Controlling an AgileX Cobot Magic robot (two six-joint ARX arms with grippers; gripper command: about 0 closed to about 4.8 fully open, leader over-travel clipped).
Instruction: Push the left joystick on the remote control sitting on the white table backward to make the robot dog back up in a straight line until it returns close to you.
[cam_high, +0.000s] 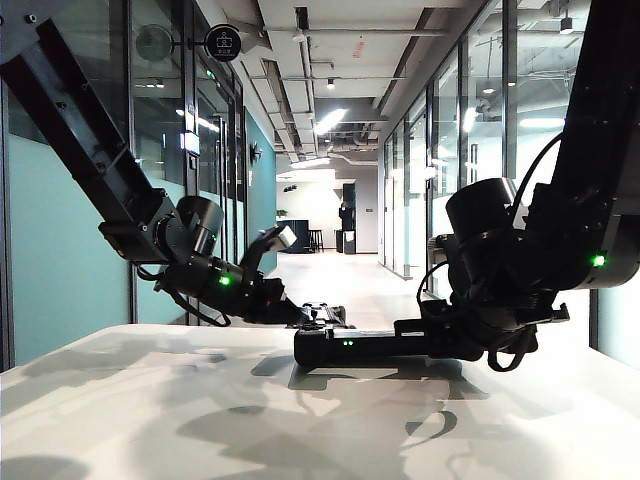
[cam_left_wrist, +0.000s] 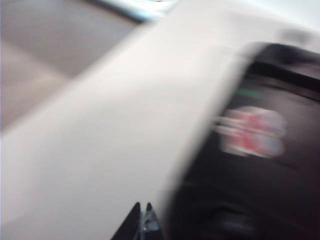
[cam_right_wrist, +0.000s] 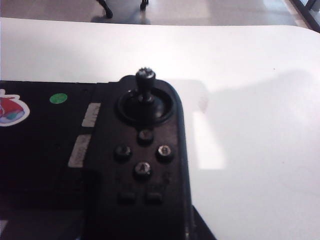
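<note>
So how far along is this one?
Done: the right gripper grips the wide black gamepad-like remote control on the matte white table. In hand: the left gripper sits at its left end; blur hides any joystick contact. Left: confirming the push; the robot dog is visible beyond the table.

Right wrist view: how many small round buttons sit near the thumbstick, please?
4, in a diamond on the remote control: nearest the thumbstick, farthest from it, toward the outer edge, toward the middle. None seems hidden. Left gripper at its left end, right gripper at its right.
</note>
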